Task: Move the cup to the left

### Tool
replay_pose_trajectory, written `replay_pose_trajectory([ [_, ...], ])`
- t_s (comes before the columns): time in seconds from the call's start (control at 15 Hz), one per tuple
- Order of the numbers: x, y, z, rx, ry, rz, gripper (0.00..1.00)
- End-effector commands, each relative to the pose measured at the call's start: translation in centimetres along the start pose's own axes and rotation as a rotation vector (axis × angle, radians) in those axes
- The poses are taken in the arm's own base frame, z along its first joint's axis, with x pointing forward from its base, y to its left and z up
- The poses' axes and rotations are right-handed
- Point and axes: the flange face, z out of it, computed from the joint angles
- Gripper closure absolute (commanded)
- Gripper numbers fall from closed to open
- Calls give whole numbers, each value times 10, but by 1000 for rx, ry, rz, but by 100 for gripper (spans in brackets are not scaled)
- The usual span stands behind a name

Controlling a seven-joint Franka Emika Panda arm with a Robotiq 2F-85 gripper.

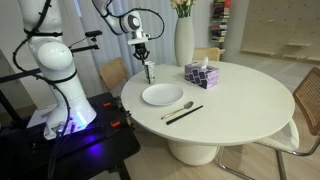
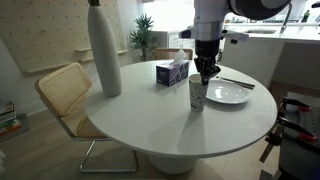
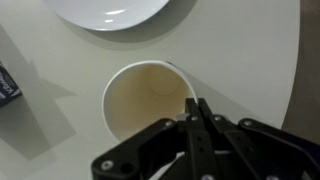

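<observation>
The cup is small and white with dark markings. It stands on the round white table beside the plate, and it also shows near the table's edge in an exterior view. In the wrist view I look down into its cream inside. My gripper comes down from above. Its two fingers are pinched together on the cup's rim at the side nearest the camera. It shows above the cup in both exterior views.
An empty white plate sits next to the cup. A spoon and dark chopsticks lie beside it. A tissue box and a tall white vase stand farther in. Chairs ring the table.
</observation>
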Motion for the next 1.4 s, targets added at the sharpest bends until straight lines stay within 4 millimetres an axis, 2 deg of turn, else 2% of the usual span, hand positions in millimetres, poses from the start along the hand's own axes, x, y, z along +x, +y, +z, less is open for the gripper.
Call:
replay_pose_trajectory([
  [0.0,-11,3,-2,-13,17,12,99],
  [0.73,-19,5,11,-25,41,21,99],
  [0.8,-20,6,10,-25,40,24,71],
  [0.93,-19,6,10,-24,37,25,63],
  [1.33,-20,8,10,-22,35,32,17],
])
